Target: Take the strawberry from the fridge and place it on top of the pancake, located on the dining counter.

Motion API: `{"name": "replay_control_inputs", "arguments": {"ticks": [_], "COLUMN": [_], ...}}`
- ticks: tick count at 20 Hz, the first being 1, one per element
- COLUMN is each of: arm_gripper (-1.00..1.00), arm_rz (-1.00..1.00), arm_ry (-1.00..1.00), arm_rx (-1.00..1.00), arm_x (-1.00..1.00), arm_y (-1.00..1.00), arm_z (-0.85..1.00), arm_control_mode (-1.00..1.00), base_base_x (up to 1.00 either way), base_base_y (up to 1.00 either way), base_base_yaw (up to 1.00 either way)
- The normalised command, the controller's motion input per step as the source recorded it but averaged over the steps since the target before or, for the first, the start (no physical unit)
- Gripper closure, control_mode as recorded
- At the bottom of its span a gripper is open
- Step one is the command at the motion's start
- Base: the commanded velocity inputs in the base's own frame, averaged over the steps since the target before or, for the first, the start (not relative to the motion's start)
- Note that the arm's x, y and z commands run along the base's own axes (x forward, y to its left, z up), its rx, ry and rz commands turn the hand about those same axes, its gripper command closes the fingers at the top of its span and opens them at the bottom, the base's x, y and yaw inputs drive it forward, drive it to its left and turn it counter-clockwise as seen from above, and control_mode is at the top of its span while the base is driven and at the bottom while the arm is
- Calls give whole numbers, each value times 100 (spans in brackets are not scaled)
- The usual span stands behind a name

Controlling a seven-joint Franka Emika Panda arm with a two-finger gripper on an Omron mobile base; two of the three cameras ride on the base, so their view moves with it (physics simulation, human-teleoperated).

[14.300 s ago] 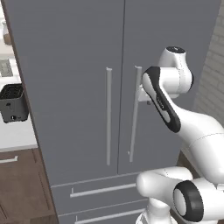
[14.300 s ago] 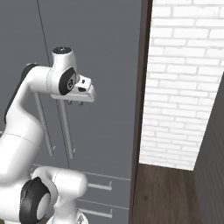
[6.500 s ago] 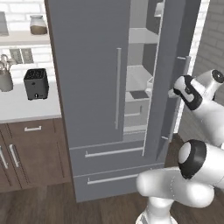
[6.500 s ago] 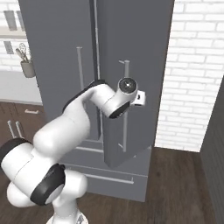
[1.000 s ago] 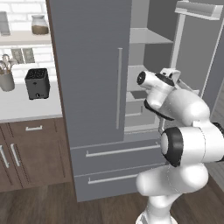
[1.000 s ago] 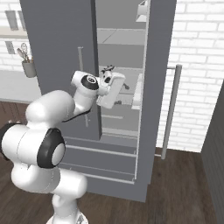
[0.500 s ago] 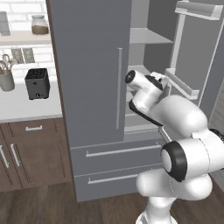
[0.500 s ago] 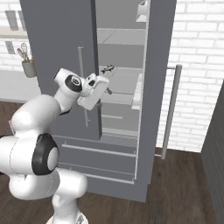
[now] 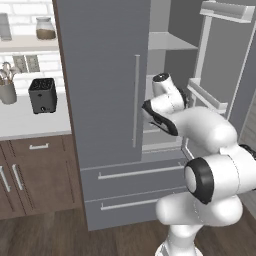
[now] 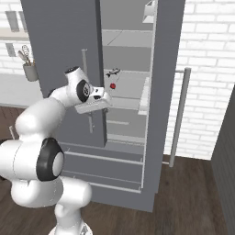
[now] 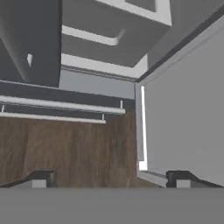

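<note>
The arm has swung left across the open fridge (image 10: 165, 69); its gripper (image 11: 109, 177), fingers spread and empty, must next reach the handle of the closed left door.

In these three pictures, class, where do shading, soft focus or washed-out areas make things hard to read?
Right base view: the tiny red strawberry stands out on a pale, evenly lit shelf. Left base view: the tall grey fridge interior is dim. Hand view: soft and blurry throughout.
</note>
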Motion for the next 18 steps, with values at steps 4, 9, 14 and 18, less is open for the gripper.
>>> {"name": "replay_control_inputs", "arguments": {"ticks": [4, 9, 14, 18], "arm_gripper": [-100, -100, -100, -100], "arm_rz": [-14, -15, -13, -10], "arm_ry": [-5, -43, -36, -6], "arm_rx": [72, 33, 3, -23], "arm_x": [0, -3, -1, 13], "arm_y": [14, 45, 48, 69], "arm_z": [-6, 29, 83, 72], "arm_control_mode": [-100, -100, -100, -100], "base_base_x": [0, 0, 0, 0], "base_base_y": [0, 0, 0, 0], "base_base_yaw": [0, 0, 0, 0]}}
